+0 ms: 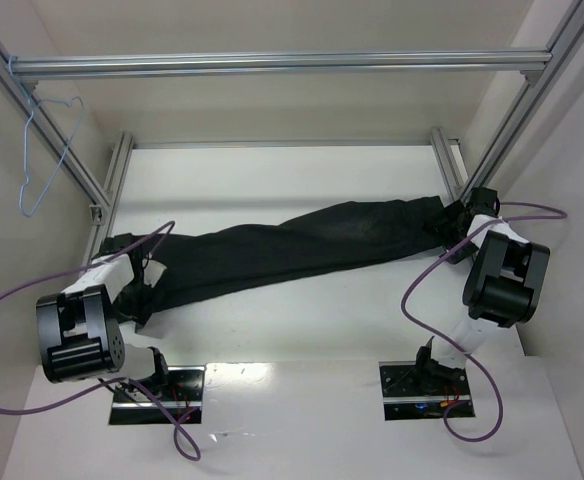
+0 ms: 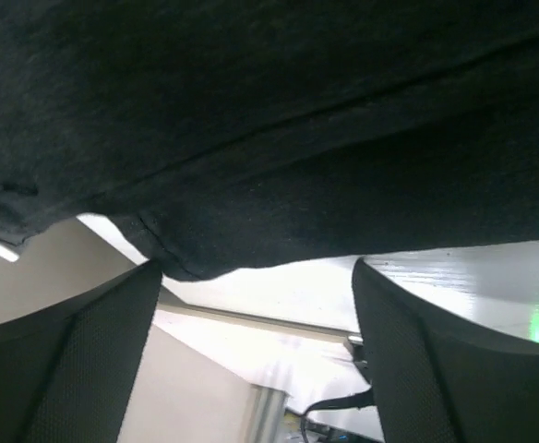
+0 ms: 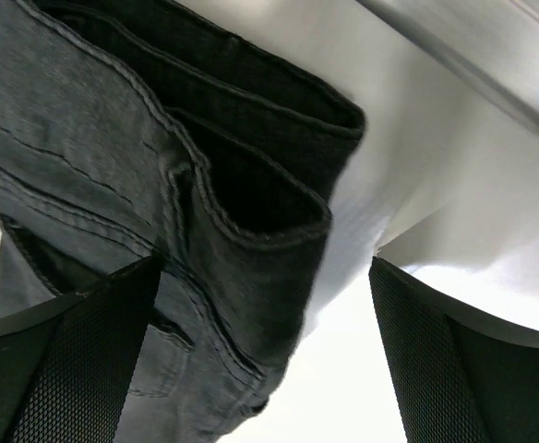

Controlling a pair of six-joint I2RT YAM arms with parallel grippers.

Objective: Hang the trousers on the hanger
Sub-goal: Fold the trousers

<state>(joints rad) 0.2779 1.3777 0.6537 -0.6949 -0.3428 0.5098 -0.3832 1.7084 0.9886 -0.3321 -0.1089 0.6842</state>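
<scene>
The black trousers [image 1: 292,245] lie stretched out across the white table [image 1: 302,330], running from low left to upper right. My left gripper [image 1: 140,282] is at their left end and stands open. In the left wrist view the dark cloth [image 2: 269,129] fills the upper half, just beyond my open gripper [image 2: 256,269], with nothing pinched. My right gripper [image 1: 459,228] is at the waistband end, also open. The right wrist view shows the waistband and a pocket [image 3: 205,212] reaching partly between the spread fingers of the gripper [image 3: 265,266]. The light-blue hanger [image 1: 44,150] hangs from the frame at the upper left, away from both grippers.
A silver frame bar [image 1: 272,63] crosses the back overhead, with slanted struts [image 1: 542,90] at both sides. Low rails [image 1: 445,160] border the table's far corners. Purple cables [image 1: 442,290] loop by both arms. Beige walls close in left and right.
</scene>
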